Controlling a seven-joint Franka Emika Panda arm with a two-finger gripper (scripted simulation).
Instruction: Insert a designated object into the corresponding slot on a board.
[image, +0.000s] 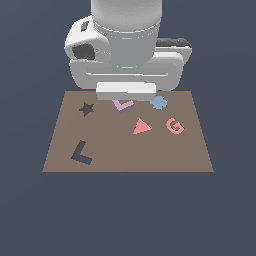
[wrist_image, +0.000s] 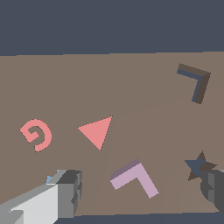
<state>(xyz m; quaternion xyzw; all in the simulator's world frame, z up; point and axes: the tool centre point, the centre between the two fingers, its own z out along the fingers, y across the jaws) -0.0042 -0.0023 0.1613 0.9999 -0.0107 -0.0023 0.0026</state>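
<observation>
Evidently little is done yet: the end effector (wrist_image: 140, 192) hangs spread wide, holding nothing, its fingers (wrist_image: 65, 192) flanking the lilac L-shaped block (wrist_image: 133, 178), which lies flat on the brown board (image: 165, 155). From that block in the exterior view, the dark L-shaped slot (image: 81, 153) sits well apart at about seven o'clock, unfilled. Grasping, carrying and inserting all remain.

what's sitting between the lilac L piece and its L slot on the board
Nothing visible: bare board lies between the lilac L piece and the L slot. The star recess sits off that line.
</observation>
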